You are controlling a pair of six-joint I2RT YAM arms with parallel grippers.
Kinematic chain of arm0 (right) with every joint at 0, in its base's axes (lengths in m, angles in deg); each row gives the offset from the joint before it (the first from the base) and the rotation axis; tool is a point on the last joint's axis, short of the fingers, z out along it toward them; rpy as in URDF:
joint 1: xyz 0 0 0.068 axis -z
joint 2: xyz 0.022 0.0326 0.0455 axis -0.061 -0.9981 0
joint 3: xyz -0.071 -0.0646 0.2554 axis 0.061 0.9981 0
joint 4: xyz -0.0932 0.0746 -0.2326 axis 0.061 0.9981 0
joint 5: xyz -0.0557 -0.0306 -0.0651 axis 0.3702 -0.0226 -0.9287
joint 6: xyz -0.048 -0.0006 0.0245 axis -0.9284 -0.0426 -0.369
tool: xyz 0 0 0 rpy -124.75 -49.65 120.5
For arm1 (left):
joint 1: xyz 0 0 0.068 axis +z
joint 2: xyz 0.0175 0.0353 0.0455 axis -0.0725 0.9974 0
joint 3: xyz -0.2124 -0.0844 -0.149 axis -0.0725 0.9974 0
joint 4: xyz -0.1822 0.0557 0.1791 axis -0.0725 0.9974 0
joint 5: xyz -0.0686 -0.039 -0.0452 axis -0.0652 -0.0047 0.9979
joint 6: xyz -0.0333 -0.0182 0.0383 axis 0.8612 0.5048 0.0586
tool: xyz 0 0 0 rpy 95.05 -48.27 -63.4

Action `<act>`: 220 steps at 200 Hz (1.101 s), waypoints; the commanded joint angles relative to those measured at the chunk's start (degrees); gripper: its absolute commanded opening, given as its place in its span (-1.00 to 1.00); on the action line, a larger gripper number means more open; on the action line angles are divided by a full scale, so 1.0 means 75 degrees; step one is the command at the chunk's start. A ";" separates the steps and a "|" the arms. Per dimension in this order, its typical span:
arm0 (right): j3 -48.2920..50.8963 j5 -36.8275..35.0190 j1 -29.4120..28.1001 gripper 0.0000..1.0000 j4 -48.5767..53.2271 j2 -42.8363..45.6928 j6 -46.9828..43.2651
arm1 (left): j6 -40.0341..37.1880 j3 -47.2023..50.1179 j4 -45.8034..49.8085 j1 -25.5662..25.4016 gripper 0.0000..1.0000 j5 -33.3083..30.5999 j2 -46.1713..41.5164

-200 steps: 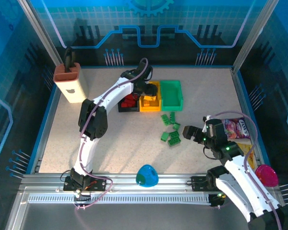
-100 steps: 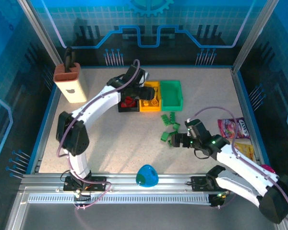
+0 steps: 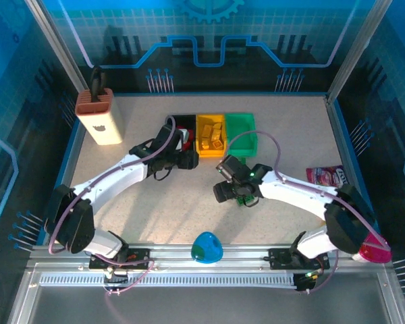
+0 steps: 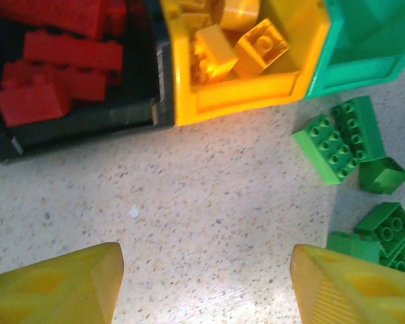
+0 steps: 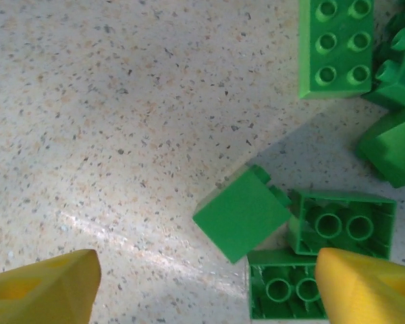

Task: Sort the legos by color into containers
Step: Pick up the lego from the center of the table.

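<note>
The right pincer (image 5: 202,287) has swung in near the green bin (image 3: 241,117), open and empty over loose green legos (image 5: 241,214), ready to pick.

Top cam: high above the near edge of the table (image 3: 175,209), tilted down, wide; containers (image 3: 212,137) near mid-frame. Left wrist cam: close, straight down on the containers' near rim. Right wrist cam: closer still, on the green legos (image 5: 241,214) just nearside of the containers; left wrist shares that pile.
</note>
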 commanded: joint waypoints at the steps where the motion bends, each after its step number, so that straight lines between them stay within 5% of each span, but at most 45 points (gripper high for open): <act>1: -0.0349 -0.0063 -0.0161 0.62 0.0436 -0.0464 0.0473 | 0.0280 0.0479 -0.0336 0.0088 0.35 -0.0236 -0.0468; 57: -0.0475 -0.0263 -0.0305 0.42 0.0549 -0.1060 0.1193 | 0.0442 0.1115 -0.0590 0.0144 0.34 -0.0224 -0.0760; 187: -0.1336 0.0199 -0.0382 0.47 0.0079 -0.2267 0.0984 | 0.0416 0.1517 -0.0728 0.0157 0.33 -0.0309 -0.0995; 220: -0.1616 -0.0305 -0.0389 0.48 0.0455 -0.2398 0.1117 | 0.0446 0.1564 -0.0755 0.0167 0.33 -0.0283 -0.1006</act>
